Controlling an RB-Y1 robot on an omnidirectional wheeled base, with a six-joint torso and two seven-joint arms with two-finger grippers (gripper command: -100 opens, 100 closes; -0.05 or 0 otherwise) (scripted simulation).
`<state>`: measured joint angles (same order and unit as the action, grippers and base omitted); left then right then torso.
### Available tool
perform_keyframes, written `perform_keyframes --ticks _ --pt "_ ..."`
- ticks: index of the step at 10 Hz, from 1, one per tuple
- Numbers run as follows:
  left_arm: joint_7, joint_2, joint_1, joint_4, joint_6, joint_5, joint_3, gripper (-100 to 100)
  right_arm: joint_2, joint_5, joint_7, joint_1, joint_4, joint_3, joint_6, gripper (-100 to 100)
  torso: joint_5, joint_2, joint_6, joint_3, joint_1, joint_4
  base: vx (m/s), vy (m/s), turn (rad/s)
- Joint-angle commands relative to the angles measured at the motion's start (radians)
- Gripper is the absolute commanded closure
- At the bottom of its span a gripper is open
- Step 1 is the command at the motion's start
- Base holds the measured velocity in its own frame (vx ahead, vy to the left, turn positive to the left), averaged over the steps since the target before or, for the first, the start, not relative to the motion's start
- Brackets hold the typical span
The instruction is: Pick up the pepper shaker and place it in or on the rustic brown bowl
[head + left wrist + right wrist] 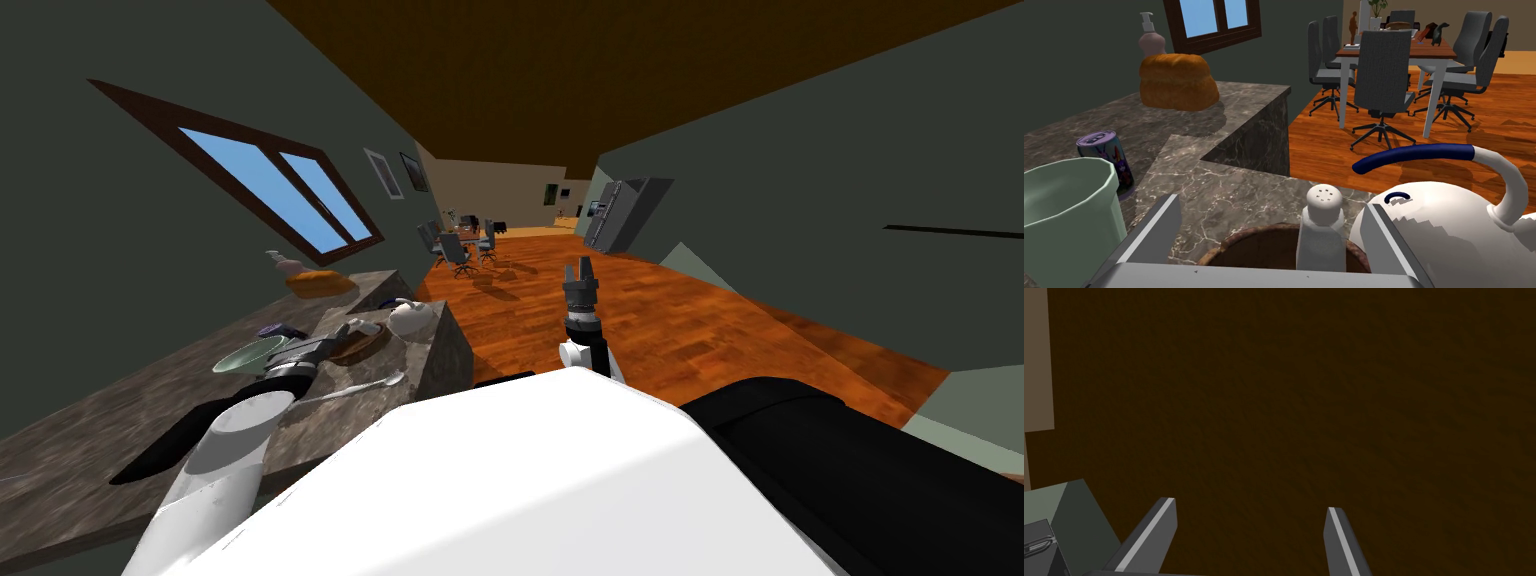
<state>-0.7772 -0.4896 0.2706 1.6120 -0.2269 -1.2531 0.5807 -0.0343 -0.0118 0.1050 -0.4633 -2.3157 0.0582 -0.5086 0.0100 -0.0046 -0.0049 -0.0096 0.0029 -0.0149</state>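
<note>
- Left claw (1272, 202) released, straddling upright pepper shaker (1323, 220), seemingly standing in brown bowl (1234, 241).
- Placing looks done; next, withdraw without knocking white kettle (1449, 235).
- Right claw (581, 268) released, idle.

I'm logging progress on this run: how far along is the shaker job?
Done, it seems: the pepper shaker stands upright inside the brown bowl. In hand: the left gripper is open, fingers either side of the shaker, not pressing it. Left: draw that arm back without knocking the shaker or the white kettle beside it. The right gripper is open and idle.
</note>
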Motion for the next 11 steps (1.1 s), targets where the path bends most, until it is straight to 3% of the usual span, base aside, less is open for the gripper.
perform_keyframes --ticks 1,4,5,6,11 --pt "-0.025 -0.021 0.014 0.028 -0.037 -0.004 0.031 -100 0.0 0.0 0.0 0.0 0.0 0.0 0.0 0 0.0 0.0 0.0 0.0 0.0 0.0 0.075 -0.099 0.072" --pt "-0.06 -0.081 0.047 0.068 -0.093 -0.04 0.079 -100 0.0 0.0 0.0 0.0 0.0 0.0 0.0 0 0.0 0.0 0.0 0.0 0.002 0.0 0.058 -0.075 0.055" --pt "-0.036 -0.07 0.047 0.055 -0.068 -0.053 0.062 -100 0.0 0.0 0.0 0.0 0.0 0.0 0.0 0 0.0 0.0 0.0 0.0 0.001 0.0 0.031 -0.042 0.028" --pt "-0.037 -0.073 0.05 0.057 -0.072 -0.057 0.064 0 0.0 0.0 0.0 0.0 0.0 0.0 0.0 0 0.001 0.001 0.0 0.001 0.003 0.0 0.005 -0.008 -0.003" --pt "-0.037 -0.073 0.049 0.057 -0.072 -0.057 0.064 0 0.0 0.0 0.0 0.0 0.0 0.0 0.0 0 0.002 0.004 0.0 0.002 0.007 0.001 0.0 0.0 0.0"
